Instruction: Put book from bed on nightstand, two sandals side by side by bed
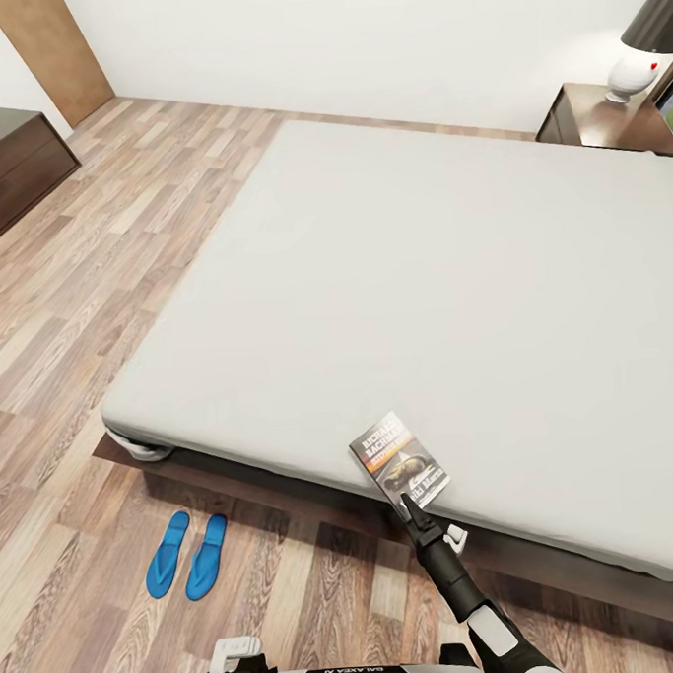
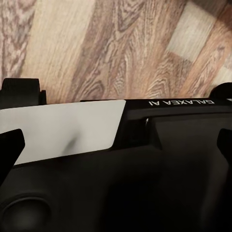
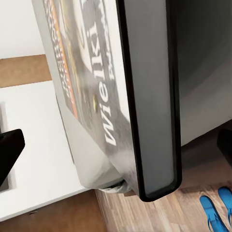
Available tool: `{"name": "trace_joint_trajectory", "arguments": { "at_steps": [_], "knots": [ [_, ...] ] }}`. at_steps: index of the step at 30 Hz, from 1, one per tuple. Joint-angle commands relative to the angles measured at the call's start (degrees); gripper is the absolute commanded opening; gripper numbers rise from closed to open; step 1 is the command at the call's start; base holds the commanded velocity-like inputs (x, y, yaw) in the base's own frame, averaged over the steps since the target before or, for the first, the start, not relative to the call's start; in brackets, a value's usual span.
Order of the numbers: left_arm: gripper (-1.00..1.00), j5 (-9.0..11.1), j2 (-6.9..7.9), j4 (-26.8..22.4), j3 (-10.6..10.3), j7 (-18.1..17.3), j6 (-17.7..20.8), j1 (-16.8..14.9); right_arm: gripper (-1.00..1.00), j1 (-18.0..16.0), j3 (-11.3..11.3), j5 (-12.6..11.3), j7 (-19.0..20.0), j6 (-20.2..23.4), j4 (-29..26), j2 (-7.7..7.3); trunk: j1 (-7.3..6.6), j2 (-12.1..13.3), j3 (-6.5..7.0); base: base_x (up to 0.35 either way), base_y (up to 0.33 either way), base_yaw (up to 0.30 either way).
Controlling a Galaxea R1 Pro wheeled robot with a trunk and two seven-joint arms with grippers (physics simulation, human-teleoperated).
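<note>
At the bed's [image 1: 452,271] near edge, the right claw [image 1: 409,503] appears open around the book's [image 1: 400,459] lower edge. Lift clear before travelling to the nightstand [image 1: 586,116].

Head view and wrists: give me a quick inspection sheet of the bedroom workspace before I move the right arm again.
Surface: bed, pale mattress bare apart from the book; wood-plank floor around it.
Job's things: book at the mattress's near edge, tilted up; two sandals side by side on the floor by the bed's near corner; nightstand beyond the bed's far right corner.
Clutter: lamp standing on the nightstand.
Grippers: right gripper at the book's lower edge, looks open around it; left gripper state cannot be told.
Cables: nothing seen.
Surroundings: white walls, dark dresser at left, wooden door.
</note>
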Motion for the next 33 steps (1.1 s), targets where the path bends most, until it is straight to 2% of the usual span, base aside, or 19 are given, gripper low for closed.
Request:
{"name": "trace_joint_trajectory", "arguments": {
  "at_steps": [1, 5, 6, 24, 33],
  "knots": [
    [1.00, -0.6, 0.02, 0.1, 0.5, -0.1, -0.3, 0.0, 1.00, 0.0, 0.0, -0.5, 0.1, 0.6, 0.0, 0.01, 0.00, 0.0, -0.02, 0.000, 0.000, 0.000],
    [1.00, -0.6, 0.02, 0.1, 0.5, -0.1, -0.3, 0.0, 1.00, 0.0, 0.0, -0.5, 0.2, 0.6, 0.0, 0.01, 0.00, 0.0, -0.02, 0.000, 0.000, 0.000],
    [1.00, -0.6, 0.02, 0.1, 0.5, -0.1, -0.3, 0.0, -1.00, 0.0, 0.0, -0.5, 0.2, 0.6, 0.0, 0.01, 0.00, 0.0, -0.02, 0.000, 0.000, 0.000],
    [1.00, -0.6, 0.00, 0.1, 0.5, -0.1, -0.3, 0.0, -1.00, 0.0, 0.0, -0.5, 0.2, 0.6, 0.0, 0.01, 0.00, 0.0, -0.02, 0.000, 0.000, 0.000],
    [1.00, -0.6, -0.05, 0.1, 0.4, -0.1, -0.1, 0.0, -1.00, 0.0, 0.0, -0.5, 0.2, 0.6, 0.0, 0.01, -1.98, 3.6, 1.59, 0.000, 0.000, 0.000]
  ]
}}
